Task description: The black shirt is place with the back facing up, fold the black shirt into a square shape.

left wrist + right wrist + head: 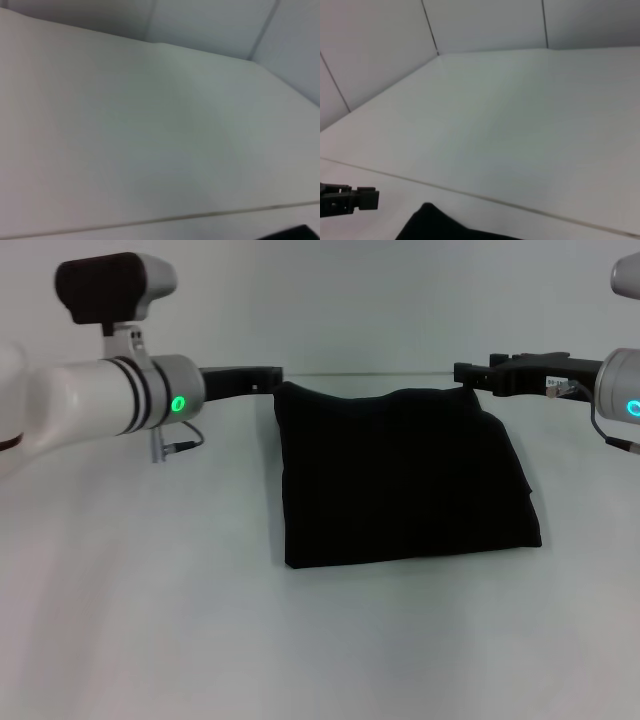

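Your large plain black soft fabric shirt (405,478) already lies folded into a compact, nearly square block on the white surface (200,620), between the two claws. I'd judge the folding is essentially done; what remains looks like releasing and pulling the arms away, perhaps tidying the slightly skewed right edge. The left claw (268,377) sits at the shirt's far left corner, the right claw (470,375) at its far right corner; you cannot tell whether either is open, or whether the right is pinching cloth. No containers are in view.
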You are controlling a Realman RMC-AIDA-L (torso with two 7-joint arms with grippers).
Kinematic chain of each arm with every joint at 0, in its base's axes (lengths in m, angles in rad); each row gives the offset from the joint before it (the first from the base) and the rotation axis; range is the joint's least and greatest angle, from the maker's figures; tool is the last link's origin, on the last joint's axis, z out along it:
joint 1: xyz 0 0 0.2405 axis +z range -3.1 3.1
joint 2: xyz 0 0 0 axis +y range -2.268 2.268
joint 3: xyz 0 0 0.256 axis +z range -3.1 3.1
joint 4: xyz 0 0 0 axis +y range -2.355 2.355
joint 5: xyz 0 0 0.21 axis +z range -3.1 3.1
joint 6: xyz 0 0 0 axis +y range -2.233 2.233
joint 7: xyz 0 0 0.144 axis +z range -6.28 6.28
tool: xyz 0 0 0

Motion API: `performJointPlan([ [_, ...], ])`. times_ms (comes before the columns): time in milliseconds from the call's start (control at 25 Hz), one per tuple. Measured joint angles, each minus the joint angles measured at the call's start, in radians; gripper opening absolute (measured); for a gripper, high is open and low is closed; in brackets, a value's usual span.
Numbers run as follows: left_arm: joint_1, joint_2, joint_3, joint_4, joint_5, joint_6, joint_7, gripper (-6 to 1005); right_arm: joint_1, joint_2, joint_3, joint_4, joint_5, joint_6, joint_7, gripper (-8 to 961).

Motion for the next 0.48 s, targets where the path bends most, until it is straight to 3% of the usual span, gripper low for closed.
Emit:
performJointPlan([
  [120,0.040,0.000,0.005,0.061,0.000,0.023,0.008,150,-0.003,0.002,0.001,0.000,0.049,0.000,-0.050,626],
  [320,0.162,-0.030,0.017,0.278,-0.024,0.234,0.043,370,-0.016,-0.008,0.002,0.001,0.157,-0.001,-0.127,626],
  [480,0.248,-0.050,0.004,0.404,-0.049,0.434,0.084,470,-0.041,-0.018,0.005,-0.014,0.219,-0.057,-0.204,632],
])
